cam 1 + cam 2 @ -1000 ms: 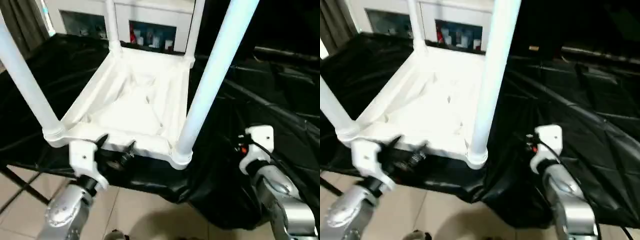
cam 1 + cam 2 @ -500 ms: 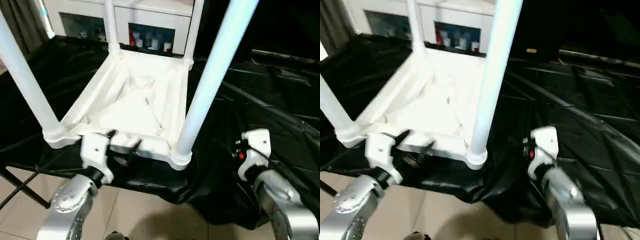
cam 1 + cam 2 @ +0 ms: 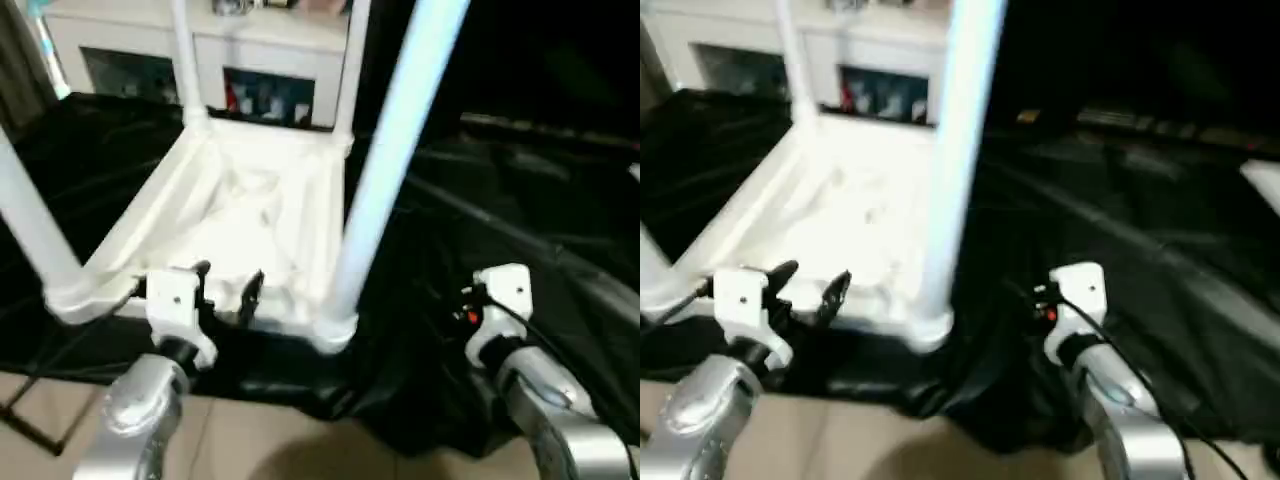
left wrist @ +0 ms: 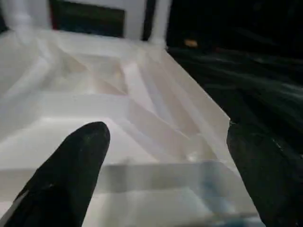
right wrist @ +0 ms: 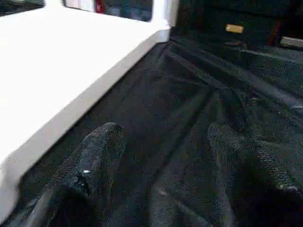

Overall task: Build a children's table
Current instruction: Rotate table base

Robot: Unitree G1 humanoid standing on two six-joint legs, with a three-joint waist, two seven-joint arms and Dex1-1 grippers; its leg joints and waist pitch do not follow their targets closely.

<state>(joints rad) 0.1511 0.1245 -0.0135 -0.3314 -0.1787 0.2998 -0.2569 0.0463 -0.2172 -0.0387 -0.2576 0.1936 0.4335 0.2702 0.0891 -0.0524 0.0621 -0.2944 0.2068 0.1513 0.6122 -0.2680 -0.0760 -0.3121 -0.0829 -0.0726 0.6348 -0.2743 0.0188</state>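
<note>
Surface: a bench (image 3: 540, 200) draped in black sheeting, its near edge hanging over a tiled floor (image 3: 260, 455).
Left tool (image 3: 226, 284): at the near edge of the bench, on a silver forearm; both black fingers spread wide, empty, tips just at the near rim of the table top.
Left tool, wrist view: fingers (image 4: 71, 175) stand far apart with the ribbed white underside between and beyond them; contact cannot be told.
Right tool (image 5: 165, 156): fingers apart, nothing between them, above bare black sheeting, beside the table top's long white edge and clear of it.
Right wrist housing (image 3: 500, 300): white, with a small red mark, well right of the near-right leg.
Table top (image 3: 250, 215): white, upside down on the sheeting, ribbed underside facing up.
Near legs: near-left leg (image 3: 30, 235) and near-right leg (image 3: 385, 160) upright in their corner sockets.
Far legs: far-left leg (image 3: 185, 60) and far-right leg (image 3: 352, 65) likewise upright.
Background: a white cabinet (image 3: 200, 55) with glass doors, behind the bench.
</note>
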